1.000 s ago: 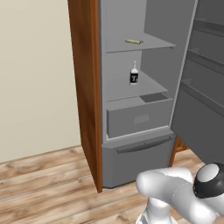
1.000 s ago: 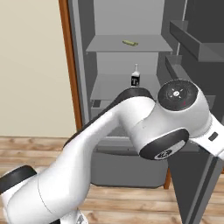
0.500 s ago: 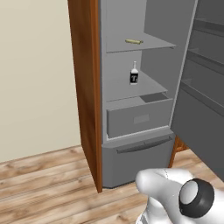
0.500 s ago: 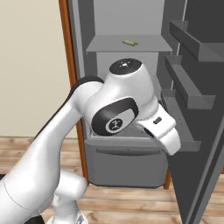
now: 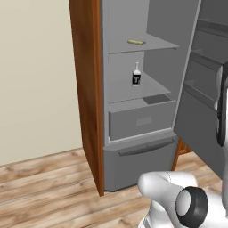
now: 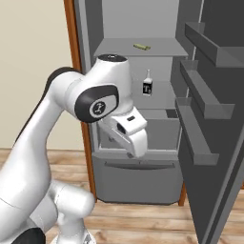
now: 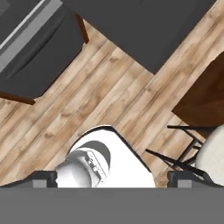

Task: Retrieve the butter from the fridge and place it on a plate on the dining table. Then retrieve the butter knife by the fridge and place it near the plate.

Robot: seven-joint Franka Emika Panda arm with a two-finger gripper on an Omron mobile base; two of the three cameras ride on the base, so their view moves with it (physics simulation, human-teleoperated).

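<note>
The fridge [image 5: 138, 122] stands open, its door [image 6: 209, 119] swung out to the right. The butter [image 5: 136, 42] [image 6: 141, 46], a slim pale yellow-tan stick, lies on the upper inner shelf. My arm is folded low in front of the fridge, well below and short of that shelf. In the hand view my gripper [image 7: 113, 178] points down at the wooden floor. Its dark fingertips [image 7: 43, 177] stand far apart, open, with nothing between them. The plate and the butter knife are out of view.
A small white bottle [image 5: 136, 75] [image 6: 148, 84] with a dark label stands on the middle shelf, above a pulled-out grey drawer [image 5: 142, 120]. Door racks [image 6: 200, 90] jut in from the right. A pale stool [image 7: 212, 153] with dark legs stands on the floor near the hand.
The arm has swung round in front of the fridge, its big joint moving left and up in the right base view. The fridge, butter and bottle have not moved, and the gripper stays open.
</note>
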